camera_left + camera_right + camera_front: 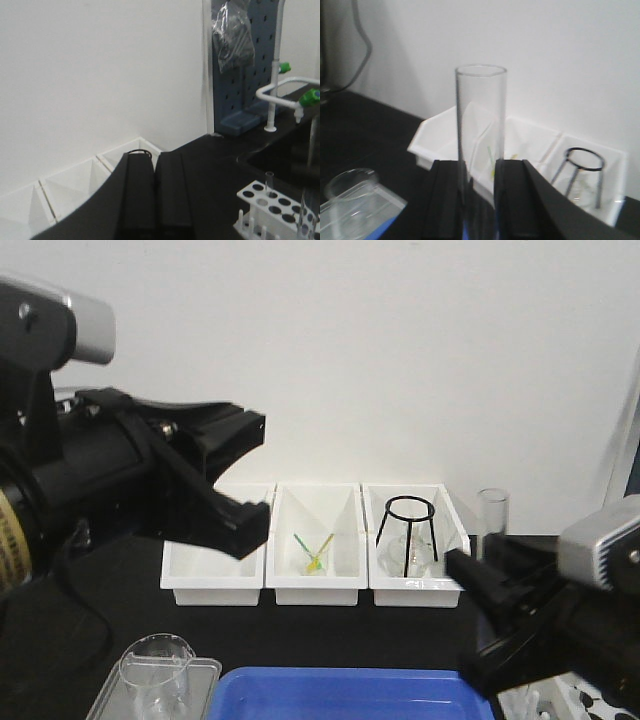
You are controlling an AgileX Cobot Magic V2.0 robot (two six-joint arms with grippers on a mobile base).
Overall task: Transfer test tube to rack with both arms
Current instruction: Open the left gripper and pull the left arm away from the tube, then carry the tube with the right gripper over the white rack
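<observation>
Right gripper (480,170), low at the front view's lower right, is clamped on an upright test tube (481,115). Left gripper (155,159), raised at upper left, has its jaws together.

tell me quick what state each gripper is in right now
left gripper: shut, empty
right gripper: shut on the tube

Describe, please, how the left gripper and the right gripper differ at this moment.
The left gripper is shut on nothing; the right gripper is shut on an upright clear test tube. In the front view the left gripper sits higher, by the white bins; the right gripper sits lower, by the blue tray. Both are black.
</observation>
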